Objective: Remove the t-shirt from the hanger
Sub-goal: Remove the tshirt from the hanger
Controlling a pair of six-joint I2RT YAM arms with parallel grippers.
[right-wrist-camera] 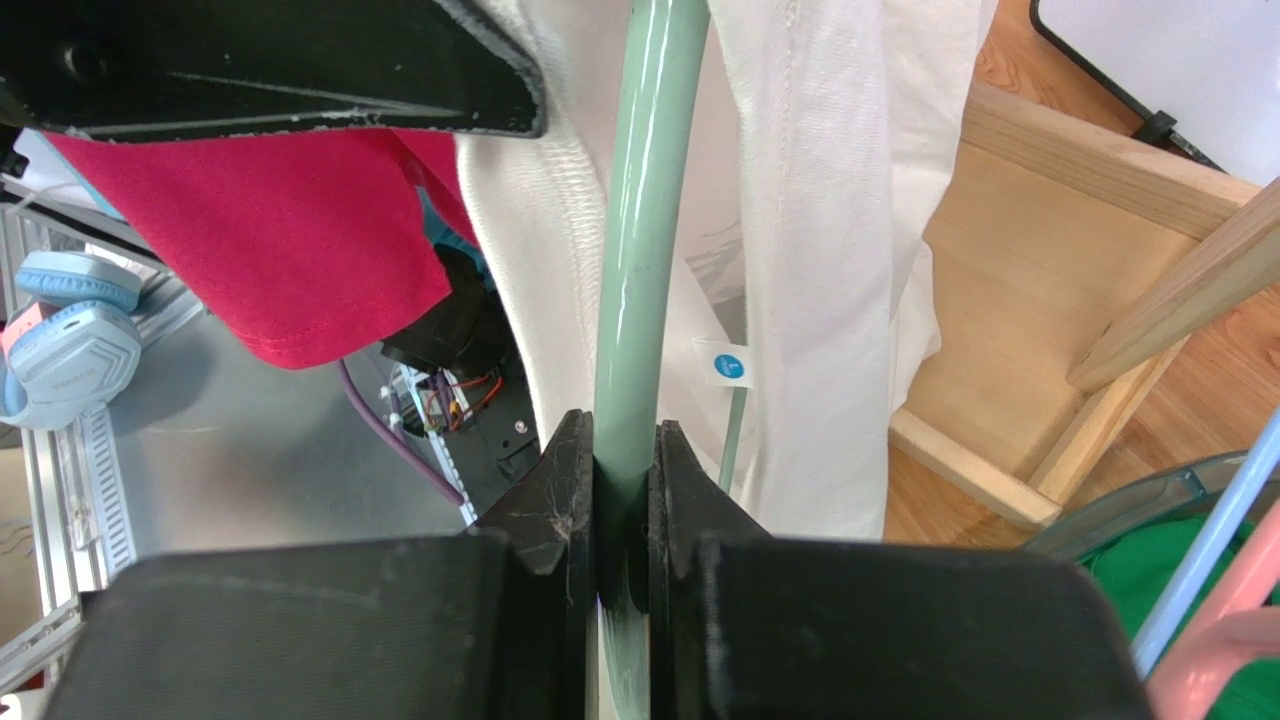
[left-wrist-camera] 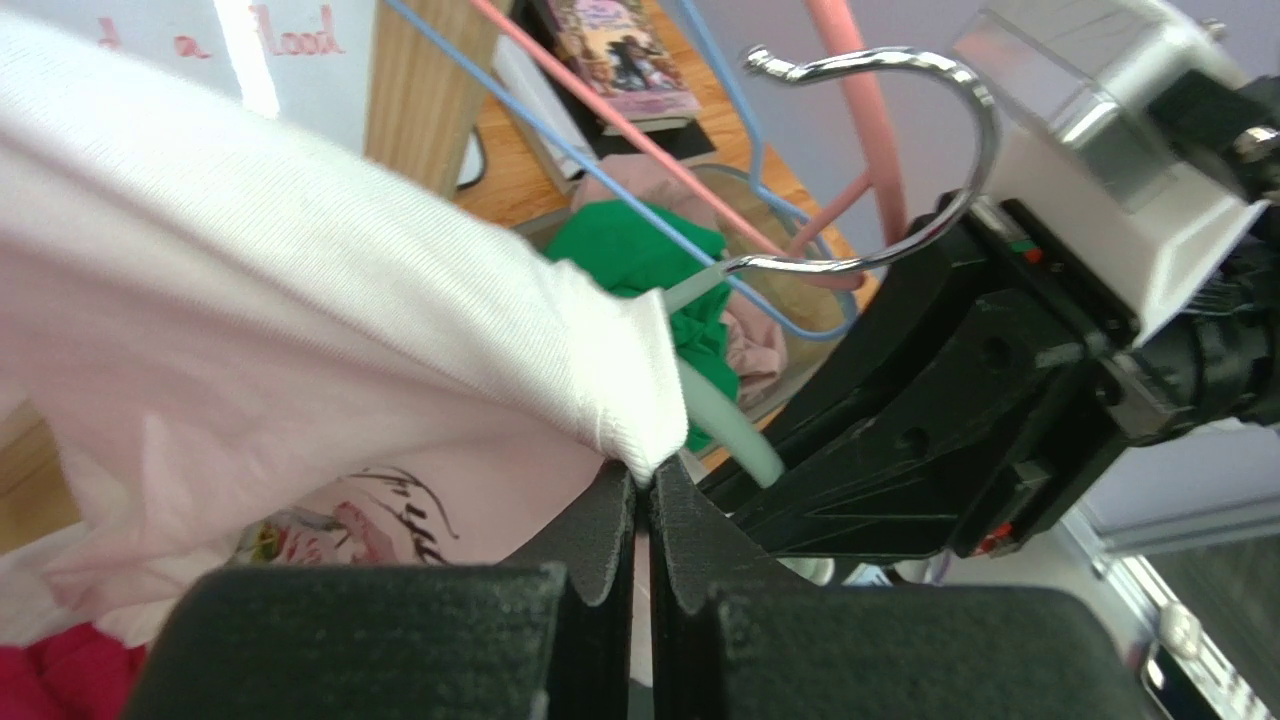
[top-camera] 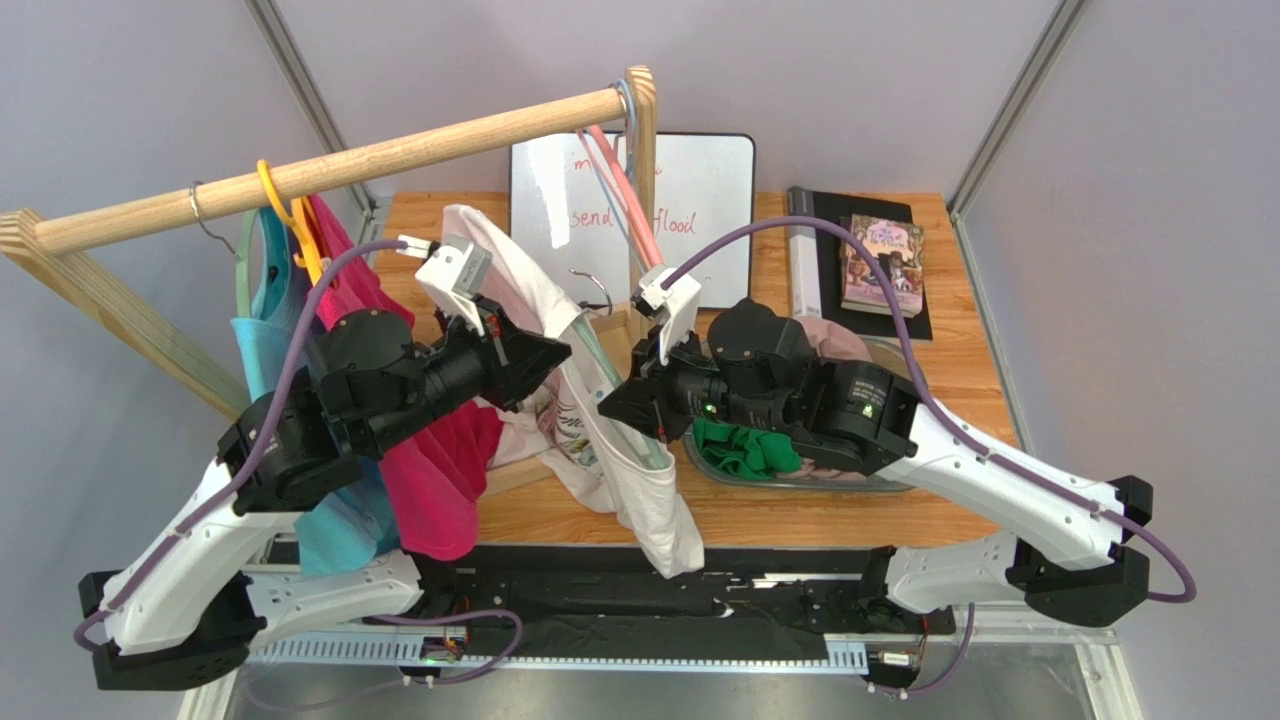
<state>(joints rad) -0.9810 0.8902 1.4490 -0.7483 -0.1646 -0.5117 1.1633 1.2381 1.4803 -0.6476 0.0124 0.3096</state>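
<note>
White cotton t-shirt (top-camera: 661, 518) draped on pale green plastic hanger (right-wrist-camera: 649, 225), held between both arms above wooden counter (top-camera: 969, 353), fabric edge pinched in clenched left jaws, hanger bar gripped by right jaws, round wooden rail (top-camera: 376, 158) behind

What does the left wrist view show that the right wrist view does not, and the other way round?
Only the left wrist view shows the left gripper shut on an edge of the white t-shirt, the metal hook, and a book. Only the right wrist view shows the right gripper shut on the bar of the pale green hanger, and blue headphones. Both show the white t-shirt, the pale green hanger and a green cloth.
</note>
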